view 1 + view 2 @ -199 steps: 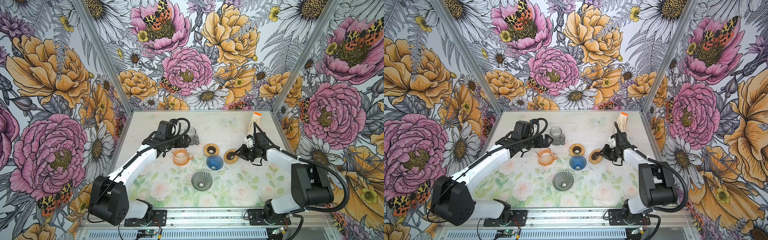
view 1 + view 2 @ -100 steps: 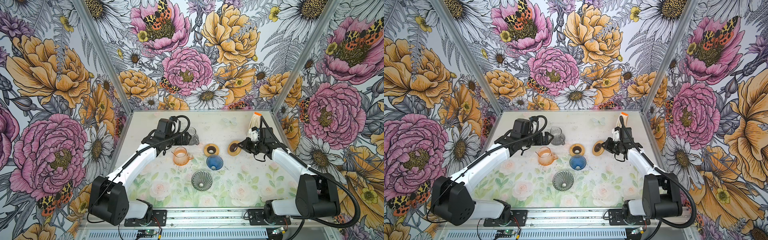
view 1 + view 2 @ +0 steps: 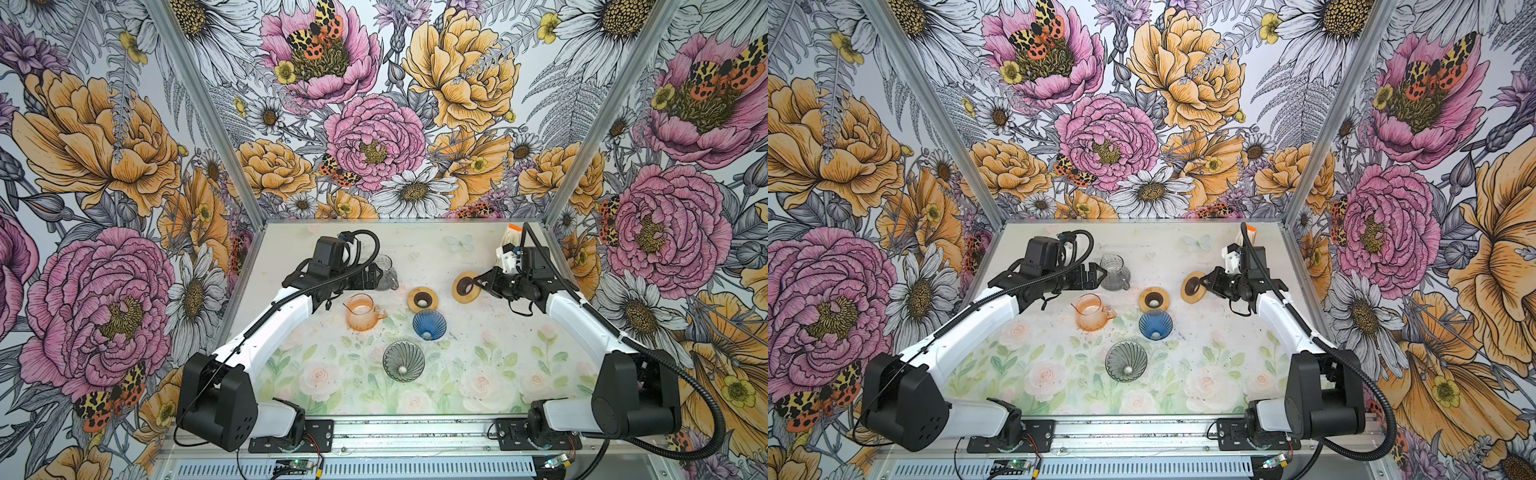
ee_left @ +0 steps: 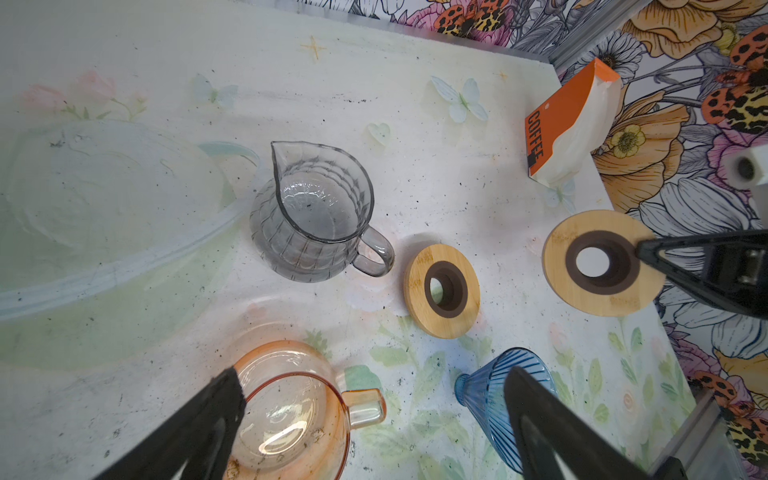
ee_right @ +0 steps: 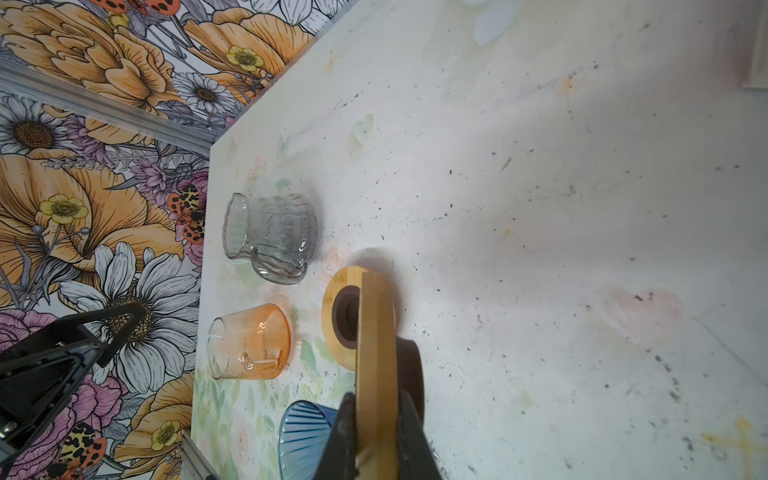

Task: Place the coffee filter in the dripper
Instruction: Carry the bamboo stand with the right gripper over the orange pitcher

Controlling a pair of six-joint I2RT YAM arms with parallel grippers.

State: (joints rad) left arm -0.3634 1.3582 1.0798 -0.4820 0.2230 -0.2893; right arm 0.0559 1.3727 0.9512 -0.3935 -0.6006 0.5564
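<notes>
The right gripper [image 3: 478, 286] is clamped on the rim of a round bamboo ring with a dark inner collar [image 3: 466, 297], holding it on edge, lifted off the floral-print table [image 3: 478, 374]. The white paper coffee filters [image 4: 598, 112] sit in their orange box [image 4: 557, 120] at the far right corner, just behind that arm. The left gripper [image 3: 374, 277] hovers, jaws spread wide and empty, beside a grey ribbed glass pitcher [image 3: 386, 272]. Between the arms lie a second bamboo ring [image 3: 422, 300], flat, an orange glass pitcher [image 3: 362, 312], a blue ribbed cone dripper [image 3: 429, 325] and, nearer the front, a grey ribbed cone dripper [image 3: 403, 360].
</notes>
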